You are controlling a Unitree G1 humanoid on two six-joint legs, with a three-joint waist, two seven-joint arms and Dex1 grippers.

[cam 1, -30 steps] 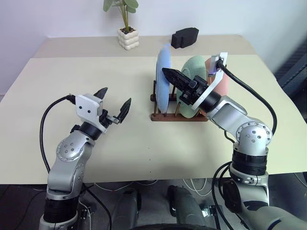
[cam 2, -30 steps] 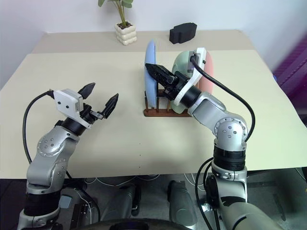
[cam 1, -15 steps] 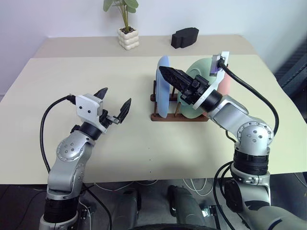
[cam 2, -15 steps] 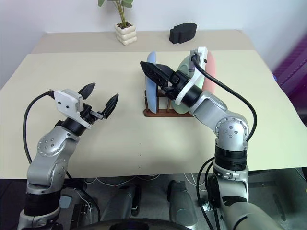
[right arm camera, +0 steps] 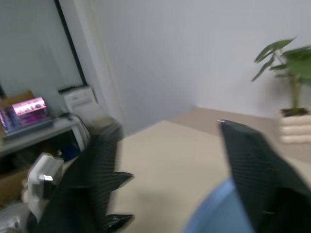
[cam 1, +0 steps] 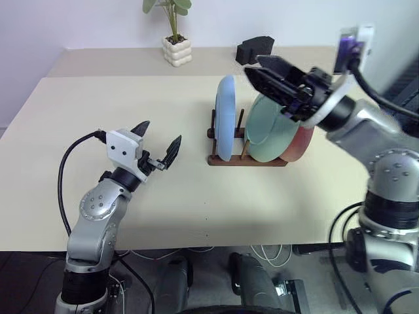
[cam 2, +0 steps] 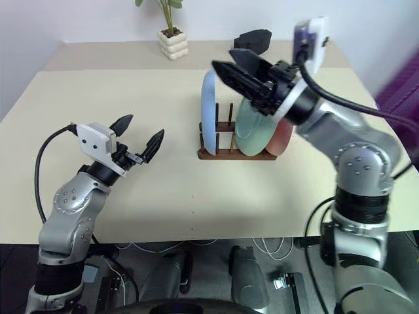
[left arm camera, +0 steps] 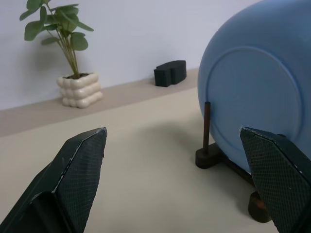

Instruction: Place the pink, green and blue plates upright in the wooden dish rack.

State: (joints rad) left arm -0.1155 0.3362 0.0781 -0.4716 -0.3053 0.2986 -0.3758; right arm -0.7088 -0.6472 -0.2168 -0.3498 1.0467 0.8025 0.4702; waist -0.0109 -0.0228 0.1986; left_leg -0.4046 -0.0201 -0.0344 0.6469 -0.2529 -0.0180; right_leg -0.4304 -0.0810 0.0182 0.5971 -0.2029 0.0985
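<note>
Three plates stand upright in the wooden dish rack (cam 1: 245,159) on the table. The blue plate (cam 1: 226,118) is at the rack's left end, the green plate (cam 1: 272,127) is in the middle, and the pink plate (cam 1: 302,142) peeks out behind the green one. My right gripper (cam 1: 254,64) hovers above the green plate, open with nothing between its fingers (right arm camera: 252,165). My left gripper (cam 1: 159,139) is open and empty above the table, left of the rack. In the left wrist view the blue plate (left arm camera: 252,102) and a rack peg (left arm camera: 207,126) sit just ahead of it.
A potted plant in a white pot (cam 1: 175,51) and a black block (cam 1: 254,49) stand at the back of the beige table (cam 1: 131,91), by the wall. The rack sits right of the table's middle.
My right gripper has lifted up and to the right, off the plates, and rolled. The green plate now shows more fully. The left arm has not moved.
</note>
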